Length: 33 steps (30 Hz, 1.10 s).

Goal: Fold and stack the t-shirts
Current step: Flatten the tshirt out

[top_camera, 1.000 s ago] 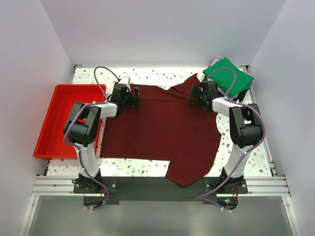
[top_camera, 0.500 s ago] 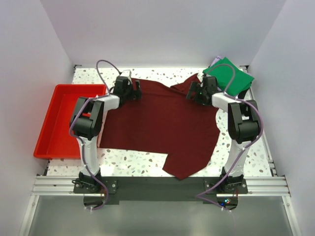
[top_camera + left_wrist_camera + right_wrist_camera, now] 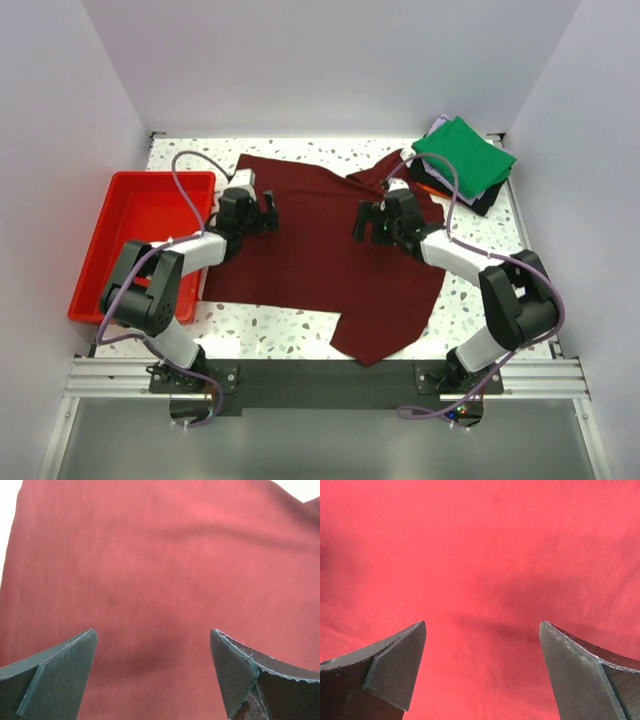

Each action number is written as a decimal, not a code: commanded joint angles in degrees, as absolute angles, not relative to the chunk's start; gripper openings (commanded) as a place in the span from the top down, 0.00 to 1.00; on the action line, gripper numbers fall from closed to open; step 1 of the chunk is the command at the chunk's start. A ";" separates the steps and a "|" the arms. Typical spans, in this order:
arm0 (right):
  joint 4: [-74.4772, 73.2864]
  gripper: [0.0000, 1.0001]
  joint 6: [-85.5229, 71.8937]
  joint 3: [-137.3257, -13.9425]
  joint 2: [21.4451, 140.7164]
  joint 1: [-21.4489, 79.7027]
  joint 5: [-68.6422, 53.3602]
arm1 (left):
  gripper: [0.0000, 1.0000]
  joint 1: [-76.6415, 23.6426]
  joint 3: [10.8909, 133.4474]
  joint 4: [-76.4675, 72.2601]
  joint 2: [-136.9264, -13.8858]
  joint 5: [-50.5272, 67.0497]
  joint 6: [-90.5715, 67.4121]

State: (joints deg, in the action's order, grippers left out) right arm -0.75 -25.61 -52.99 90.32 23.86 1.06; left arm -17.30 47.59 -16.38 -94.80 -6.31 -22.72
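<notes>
The large dark maroon t-shirt (image 3: 320, 255) lies spread over the middle of the table, one part hanging toward the front edge. My left gripper (image 3: 262, 213) is open above the shirt's left part; its wrist view shows only maroon cloth (image 3: 160, 570) between the spread fingers. My right gripper (image 3: 370, 222) is open above the shirt's right part, with only maroon cloth (image 3: 480, 555) under it. A stack of folded shirts stands at the back right, the bright green one (image 3: 464, 157) on top, with black, lavender and orange edges beneath.
A red plastic tray (image 3: 105, 250) sits at the left edge of the table. White walls close in the back and both sides. Speckled tabletop (image 3: 270, 335) shows in front of the shirt on the left.
Both grippers have risen a little and moved back toward me, the right one also inward. The shirt's far edge now lies flat farther back on the table.
</notes>
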 commanded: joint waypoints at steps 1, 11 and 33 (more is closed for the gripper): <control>-0.26 0.02 -26.98 -48.00 87.72 26.54 6.68 | 0.00 -17.23 42.02 -20.47 -92.03 -5.54 -25.57; 0.71 0.01 -28.65 -46.13 91.75 27.69 9.49 | 0.00 -17.05 40.34 -22.50 -96.58 -5.36 -25.58; -1.49 0.01 -27.34 -58.27 107.14 18.55 5.36 | 0.00 -16.35 60.11 -17.40 -112.42 -6.68 -23.03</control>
